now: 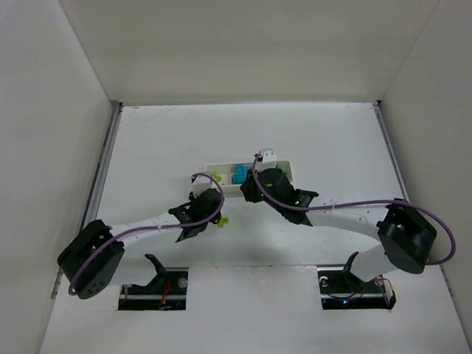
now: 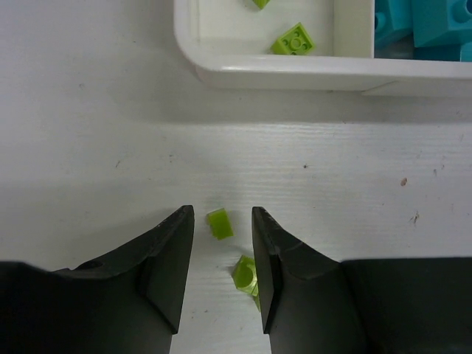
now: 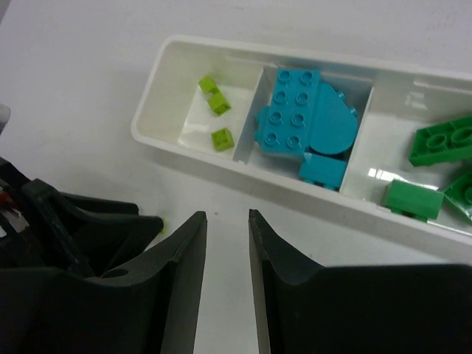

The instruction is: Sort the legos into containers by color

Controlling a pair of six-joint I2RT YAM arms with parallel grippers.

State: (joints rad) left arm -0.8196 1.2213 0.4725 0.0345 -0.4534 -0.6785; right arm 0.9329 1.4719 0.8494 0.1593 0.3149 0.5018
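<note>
The white tray (image 3: 221,158) has three compartments: pale yellow-green legos (image 3: 219,105) on the left, cyan-blue ones (image 3: 299,122) in the middle, dark green ones (image 3: 442,140) on the right. It also shows in the top view (image 1: 212,169) and the left wrist view (image 2: 280,74). My left gripper (image 2: 223,212) is open, low over the table just short of the tray. One loose yellow-green lego (image 2: 220,223) lies between its fingertips and a second (image 2: 245,271) lies against the right finger. My right gripper (image 3: 227,215) is open and empty, over bare table in front of the tray.
The two grippers are close together: the left gripper (image 3: 110,221) shows at the left of the right wrist view. In the top view, the right arm (image 1: 276,184) covers the tray's right part. White walls enclose the table on three sides.
</note>
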